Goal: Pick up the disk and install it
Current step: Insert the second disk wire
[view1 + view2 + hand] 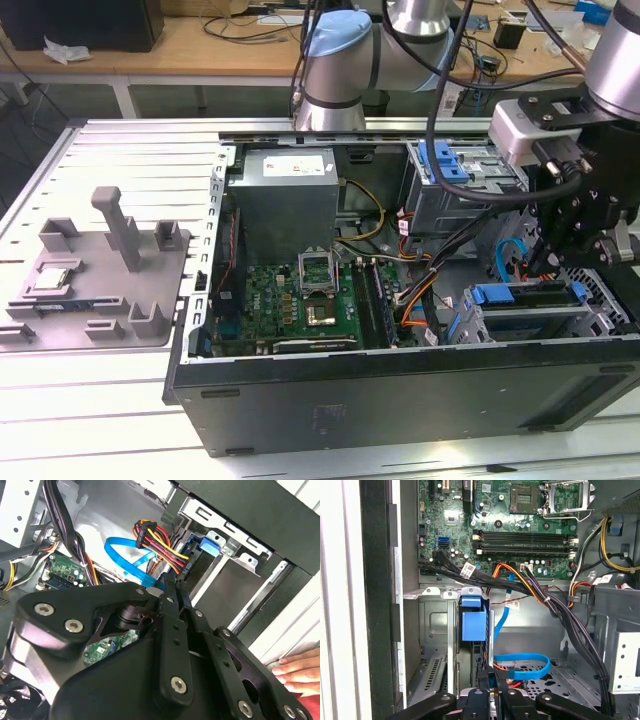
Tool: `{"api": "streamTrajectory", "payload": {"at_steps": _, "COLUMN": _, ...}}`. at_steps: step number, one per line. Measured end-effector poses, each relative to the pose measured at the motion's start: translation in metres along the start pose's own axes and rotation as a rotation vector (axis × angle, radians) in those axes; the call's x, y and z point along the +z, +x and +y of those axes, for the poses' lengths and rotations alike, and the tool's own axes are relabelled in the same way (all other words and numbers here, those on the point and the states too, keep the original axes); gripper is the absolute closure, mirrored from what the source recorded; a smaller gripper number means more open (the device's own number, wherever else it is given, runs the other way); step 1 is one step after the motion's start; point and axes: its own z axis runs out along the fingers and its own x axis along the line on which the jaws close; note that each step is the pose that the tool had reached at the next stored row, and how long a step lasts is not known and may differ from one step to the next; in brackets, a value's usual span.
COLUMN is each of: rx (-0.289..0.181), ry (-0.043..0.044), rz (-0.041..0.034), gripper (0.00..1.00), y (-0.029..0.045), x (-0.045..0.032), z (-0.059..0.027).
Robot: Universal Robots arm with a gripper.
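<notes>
Blue-bracketed, the disk stands on edge in the drive cage at the computer case's corner. Our gripper hangs just above it; its fingers are nearly closed. We judge the disk stiff, weighty and shock-sensitive, best held by its bracket.

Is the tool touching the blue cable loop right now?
Cannot tell. In the first wrist view the tool overlaps one end of the blue cable loop, so neither contact nor a gap shows plainly.

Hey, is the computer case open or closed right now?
Open. The computer case has no side panel on, so the motherboard and cables lie exposed in the exterior view.
</notes>
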Motion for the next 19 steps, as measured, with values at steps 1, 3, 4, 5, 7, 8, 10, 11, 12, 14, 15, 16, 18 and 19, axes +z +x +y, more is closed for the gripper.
{"api": "streamTrajectory", "payload": {"at_steps": 1, "rx": -0.001, "ry": 0.0033, "rz": -0.0016, "gripper": 0.84, "y": 0.0003, "x": 0.0000, "z": 0.0003}}
{"api": "streamTrajectory", "payload": {"at_steps": 3, "rx": -0.001, "ry": 0.0080, "rz": -0.0046, "gripper": 0.84, "y": 0.0011, "x": -0.0001, "z": 0.0005}}
{"api": "streamTrajectory", "payload": {"at_steps": 4, "rx": -0.001, "ry": 0.0104, "rz": -0.0065, "gripper": 0.84, "y": 0.0022, "x": -0.0001, "z": 0.0006}}
{"api": "streamTrajectory", "payload": {"at_steps": 5, "rx": -0.001, "ry": 0.0109, "rz": -0.0068, "gripper": 0.84, "y": 0.0029, "x": -0.0001, "z": 0.0007}}
{"api": "streamTrajectory", "payload": {"at_steps": 7, "rx": -0.002, "ry": 0.0115, "rz": -0.0081, "gripper": 0.84, "y": 0.0047, "x": -0.0001, "z": 0.0008}}
{"api": "streamTrajectory", "payload": {"at_steps": 8, "rx": -0.002, "ry": 0.0116, "rz": -0.0090, "gripper": 0.84, "y": 0.0055, "x": 0.0000, "z": 0.0008}}
{"api": "streamTrajectory", "payload": {"at_steps": 10, "rx": -0.003, "ry": 0.0116, "rz": -0.0095, "gripper": 0.84, "y": 0.0057, "x": 0.0003, "z": 0.0009}}
{"api": "streamTrajectory", "payload": {"at_steps": 11, "rx": -0.003, "ry": 0.0115, "rz": -0.0095, "gripper": 0.84, "y": 0.0058, "x": 0.0005, "z": 0.0009}}
{"api": "streamTrajectory", "payload": {"at_steps": 12, "rx": -0.004, "ry": 0.0115, "rz": -0.0096, "gripper": 0.84, "y": 0.0059, "x": 0.0006, "z": 0.0009}}
{"api": "streamTrajectory", "payload": {"at_steps": 14, "rx": -0.004, "ry": 0.0115, "rz": -0.0105, "gripper": 0.84, "y": 0.0062, "x": 0.0012, "z": 0.0010}}
{"api": "streamTrajectory", "payload": {"at_steps": 15, "rx": -0.005, "ry": 0.0115, "rz": -0.0110, "gripper": 0.84, "y": 0.0064, "x": 0.0016, "z": 0.0010}}
{"api": "streamTrajectory", "payload": {"at_steps": 16, "rx": -0.005, "ry": 0.0115, "rz": -0.0112, "gripper": 0.84, "y": 0.0064, "x": 0.0017, "z": 0.0010}}
{"api": "streamTrajectory", "payload": {"at_steps": 18, "rx": -0.007, "ry": 0.0114, "rz": -0.0123, "gripper": 0.84, "y": 0.0071, "x": 0.0022, "z": 0.0011}}
{"api": "streamTrajectory", "payload": {"at_steps": 19, "rx": -0.007, "ry": 0.0114, "rz": -0.0129, "gripper": 0.84, "y": 0.0072, "x": 0.0024, "z": 0.0011}}
